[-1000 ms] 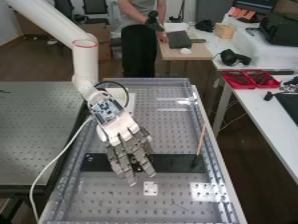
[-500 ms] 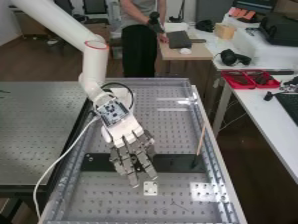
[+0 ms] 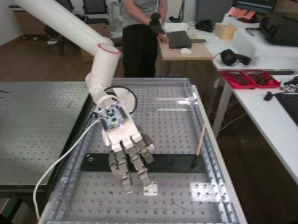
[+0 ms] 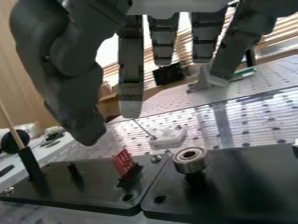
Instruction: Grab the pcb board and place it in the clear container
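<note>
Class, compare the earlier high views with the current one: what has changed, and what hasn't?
The arm has swung towards the high view's right; the robot hand has moved down the view and now partly covers the small white plate. Nothing was grasped or released. The plate, black panel and thin stick stayed put.

Looks like a robotics lab, with a touch of office at the back. Clues: a white jointed robot arm [image 3: 105,62] with exposed electronics [image 3: 112,117] on the back of its hand [image 3: 122,134]; underneath, a metal bench [image 3: 120,210] drilled in a regular grid, with rails along the sides; just beside it, a second perforated table [image 3: 40,130]; across a gap, a white desk [image 3: 258,111] with red parts trays [image 3: 241,86]; farther off, dark chairs [image 3: 97,11] on a brown floor [image 3: 40,60].
</note>
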You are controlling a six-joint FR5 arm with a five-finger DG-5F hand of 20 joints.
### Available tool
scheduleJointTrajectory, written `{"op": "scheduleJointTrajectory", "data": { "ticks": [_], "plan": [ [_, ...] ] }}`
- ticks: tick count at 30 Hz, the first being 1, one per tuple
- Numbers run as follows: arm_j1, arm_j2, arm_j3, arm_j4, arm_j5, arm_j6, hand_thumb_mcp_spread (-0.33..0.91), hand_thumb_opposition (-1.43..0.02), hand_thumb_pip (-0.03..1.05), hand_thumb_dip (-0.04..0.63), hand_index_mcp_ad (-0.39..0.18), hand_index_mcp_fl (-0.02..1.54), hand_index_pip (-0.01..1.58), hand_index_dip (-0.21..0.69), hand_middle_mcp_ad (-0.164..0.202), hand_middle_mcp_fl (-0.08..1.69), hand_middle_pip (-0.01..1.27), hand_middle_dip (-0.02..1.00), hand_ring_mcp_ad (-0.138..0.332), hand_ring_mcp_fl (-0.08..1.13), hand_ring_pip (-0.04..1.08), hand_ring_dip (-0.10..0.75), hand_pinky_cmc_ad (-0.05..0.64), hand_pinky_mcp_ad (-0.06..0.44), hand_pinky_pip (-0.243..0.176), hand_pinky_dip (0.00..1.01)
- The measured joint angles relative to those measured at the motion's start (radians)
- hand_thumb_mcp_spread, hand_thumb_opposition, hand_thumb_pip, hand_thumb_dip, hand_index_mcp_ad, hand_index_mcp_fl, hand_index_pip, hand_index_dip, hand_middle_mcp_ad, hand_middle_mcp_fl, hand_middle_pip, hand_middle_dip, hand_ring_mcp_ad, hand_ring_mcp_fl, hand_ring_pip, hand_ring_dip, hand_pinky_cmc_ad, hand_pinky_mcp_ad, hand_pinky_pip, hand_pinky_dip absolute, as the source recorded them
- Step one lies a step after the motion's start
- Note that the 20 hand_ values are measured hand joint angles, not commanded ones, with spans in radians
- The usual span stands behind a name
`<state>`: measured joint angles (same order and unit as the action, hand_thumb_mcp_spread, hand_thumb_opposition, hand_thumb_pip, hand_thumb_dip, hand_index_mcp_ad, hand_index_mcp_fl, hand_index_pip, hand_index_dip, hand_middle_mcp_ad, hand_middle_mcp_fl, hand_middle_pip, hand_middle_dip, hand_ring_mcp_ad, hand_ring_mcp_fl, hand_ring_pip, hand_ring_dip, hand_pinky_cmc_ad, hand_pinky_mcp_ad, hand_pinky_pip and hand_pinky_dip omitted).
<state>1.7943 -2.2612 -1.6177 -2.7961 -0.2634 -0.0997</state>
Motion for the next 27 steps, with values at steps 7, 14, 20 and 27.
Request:
{"op": "scheduleJointTrajectory", "data": {
  "ticks": [7,14,20,27],
  "plan": [
    [0.003,0.006,-0.019,0.12,0.023,-0.117,0.35,-0.86,0.68,0.239,-0.007,0.02,1.56,0.126,0.082,0.0,0.12,0.11,0.211,0.0,0.19,-0.033,0.333,0.199,-0.124,0.86],
    [0.013,0.026,-0.075,0.371,0.038,-0.337,0.35,-0.86,0.68,0.239,-0.007,0.02,1.56,0.126,0.082,0.0,0.12,0.11,0.211,0.0,0.19,-0.033,0.333,0.199,-0.124,0.9],
    [0.018,0.021,-0.077,0.377,0.038,-0.337,0.35,-0.86,0.68,0.239,-0.003,0.02,1.56,0.127,0.082,0.0,0.12,0.11,0.206,0.0,0.2,-0.037,0.328,0.195,-0.126,0.91],
    [0.015,0.004,-0.044,0.218,0.033,-0.205,0.35,-0.86,0.68,0.239,-0.003,0.02,1.56,0.127,0.082,0.0,0.12,0.11,0.206,0.0,0.2,-0.051,0.346,0.199,-0.126,0.93]
  ]
}}
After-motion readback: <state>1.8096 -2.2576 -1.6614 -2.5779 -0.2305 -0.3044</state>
